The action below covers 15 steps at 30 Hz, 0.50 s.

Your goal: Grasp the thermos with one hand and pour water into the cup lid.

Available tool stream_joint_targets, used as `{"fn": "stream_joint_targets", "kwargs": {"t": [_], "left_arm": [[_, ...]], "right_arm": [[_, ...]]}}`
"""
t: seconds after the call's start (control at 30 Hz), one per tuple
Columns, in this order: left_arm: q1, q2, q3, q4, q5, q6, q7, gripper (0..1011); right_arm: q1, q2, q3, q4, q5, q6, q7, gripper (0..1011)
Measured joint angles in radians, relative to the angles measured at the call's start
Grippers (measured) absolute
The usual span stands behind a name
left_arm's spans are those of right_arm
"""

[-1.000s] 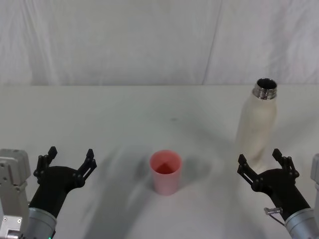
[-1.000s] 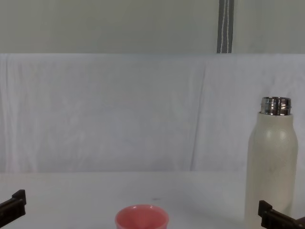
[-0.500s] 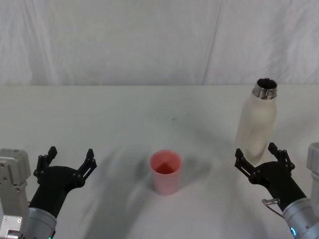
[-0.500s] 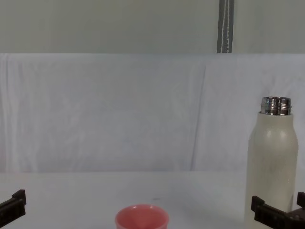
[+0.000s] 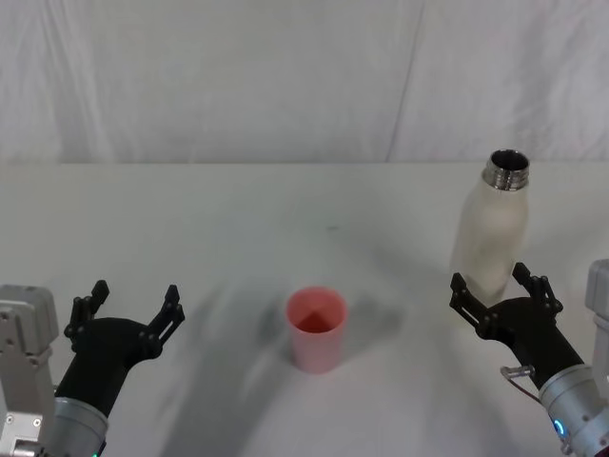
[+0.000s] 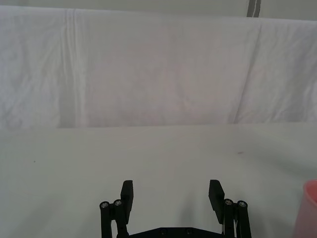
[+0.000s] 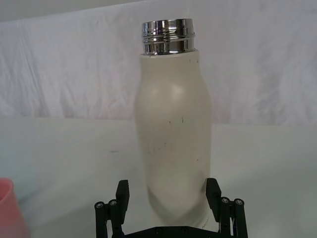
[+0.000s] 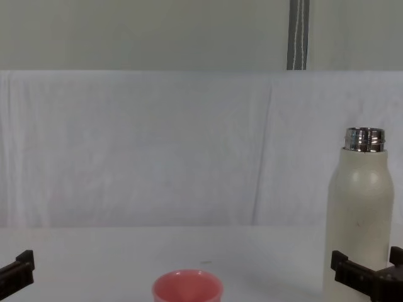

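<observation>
Now right hand (image 5: 497,290) spread wide, flanking thermos (image 5: 491,228) base.

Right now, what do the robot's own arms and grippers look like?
Both the left gripper and right gripper are matte black, each with two blocky fingers on pinned linkages. Behind each comes a ribbed silver wrist ring, then a pale grey arm housing. A thin wire loop hangs beside the right wrist.
</observation>
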Motion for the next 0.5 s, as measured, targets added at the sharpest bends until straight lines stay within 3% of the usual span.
{"fn": "stream_joint_targets", "kwargs": {"t": [0.5], "left_arm": [[0.000,0.000,0.000,0.000,0.000,0.000,0.000,1001]], "right_arm": [[0.056,0.000,-0.004,0.064,0.006,0.007,0.009,1002]]}}
